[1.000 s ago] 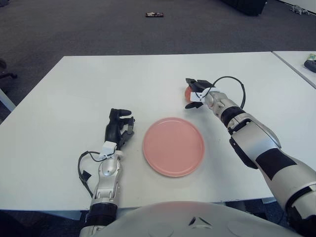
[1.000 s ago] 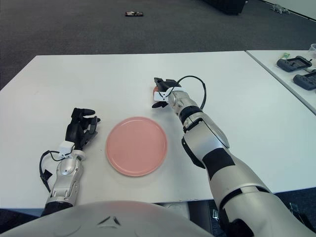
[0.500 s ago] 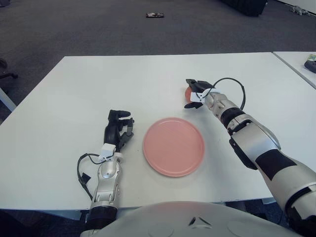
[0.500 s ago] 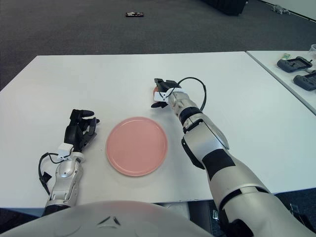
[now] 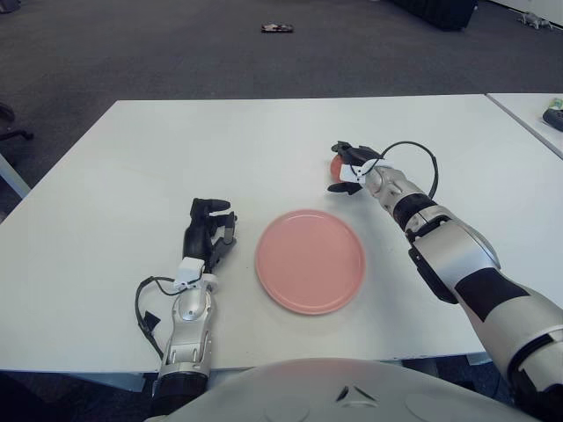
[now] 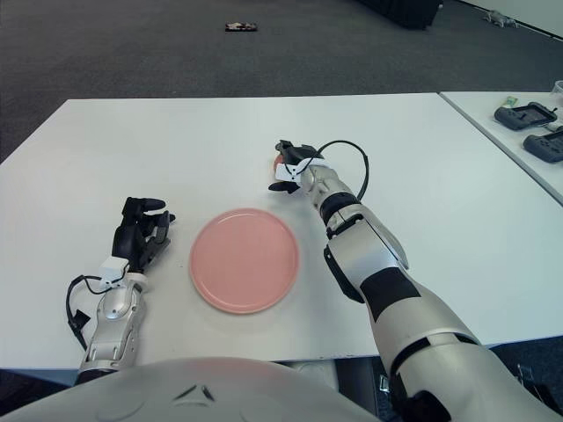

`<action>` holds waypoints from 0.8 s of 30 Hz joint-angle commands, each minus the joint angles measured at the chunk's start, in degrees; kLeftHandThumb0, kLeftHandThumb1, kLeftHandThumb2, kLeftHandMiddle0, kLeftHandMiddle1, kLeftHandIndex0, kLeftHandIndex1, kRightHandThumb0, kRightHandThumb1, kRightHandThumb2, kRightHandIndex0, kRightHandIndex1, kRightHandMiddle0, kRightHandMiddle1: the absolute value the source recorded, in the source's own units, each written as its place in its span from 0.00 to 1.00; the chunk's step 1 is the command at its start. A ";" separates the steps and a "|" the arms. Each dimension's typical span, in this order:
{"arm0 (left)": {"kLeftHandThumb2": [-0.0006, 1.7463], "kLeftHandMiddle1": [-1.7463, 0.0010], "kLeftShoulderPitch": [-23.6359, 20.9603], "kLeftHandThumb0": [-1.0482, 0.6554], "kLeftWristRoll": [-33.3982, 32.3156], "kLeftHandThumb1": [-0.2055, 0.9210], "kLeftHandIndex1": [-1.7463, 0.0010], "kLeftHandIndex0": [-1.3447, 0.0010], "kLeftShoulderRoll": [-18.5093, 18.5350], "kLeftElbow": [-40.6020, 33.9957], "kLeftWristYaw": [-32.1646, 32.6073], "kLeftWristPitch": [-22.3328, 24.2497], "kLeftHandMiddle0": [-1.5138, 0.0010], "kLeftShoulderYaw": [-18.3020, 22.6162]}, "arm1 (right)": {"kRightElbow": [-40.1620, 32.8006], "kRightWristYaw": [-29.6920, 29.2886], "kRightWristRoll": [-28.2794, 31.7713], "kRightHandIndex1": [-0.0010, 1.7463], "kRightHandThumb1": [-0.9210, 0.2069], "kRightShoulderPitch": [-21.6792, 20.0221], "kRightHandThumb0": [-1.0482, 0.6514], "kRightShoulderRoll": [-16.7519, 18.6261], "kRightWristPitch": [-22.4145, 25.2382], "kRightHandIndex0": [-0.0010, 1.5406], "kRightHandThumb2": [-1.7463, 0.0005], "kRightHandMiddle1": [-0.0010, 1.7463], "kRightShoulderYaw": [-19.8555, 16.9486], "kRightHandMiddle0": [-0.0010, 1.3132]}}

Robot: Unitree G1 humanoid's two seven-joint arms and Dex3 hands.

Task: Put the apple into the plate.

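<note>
The apple (image 5: 335,164) shows only as a red sliver on the white surface (image 5: 132,158), mostly hidden, so its stem direction and long axis cannot be told. It sits inside the right hand (image 5: 350,167), whose dark fingers (image 5: 341,148) are closing around it, not yet gripping it. The pink plate (image 5: 310,260) lies nearer the robot and apart from the apple. The left hand (image 5: 206,230) rests beside the plate's left edge, fingers loosely bent, holding nothing.

Plate (image 5: 310,261): no text, label or number can be read.
Table (image 5: 132,176): no marking is seen.
Hands and arms: no brand or number can be made out.
Devices on the side table (image 6: 528,119): any lettering is too small to be read.
</note>
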 commanded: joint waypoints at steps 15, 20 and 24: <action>0.30 0.27 0.09 0.41 0.19 1.00 0.00 0.86 0.26 -1.43 0.52 2.30 0.75 0.25 | 1.36 -1.10 2.38 0.80 0.32 3.54 0.38 0.42 0.51 0.20 0.42 1.00 -3.14 0.31; 0.30 0.26 0.16 0.41 0.20 1.00 0.00 0.86 0.36 -1.55 0.44 2.42 0.75 0.28 | 1.31 -2.22 2.23 0.76 0.34 3.59 0.38 0.71 0.28 0.22 0.41 1.00 -3.37 0.33; 0.30 0.27 0.28 0.41 0.24 1.00 0.00 0.86 0.40 -1.78 0.47 2.56 0.75 0.34 | 1.26 -2.19 3.09 0.73 0.33 3.56 0.38 1.06 0.33 0.23 0.41 1.00 -4.46 0.32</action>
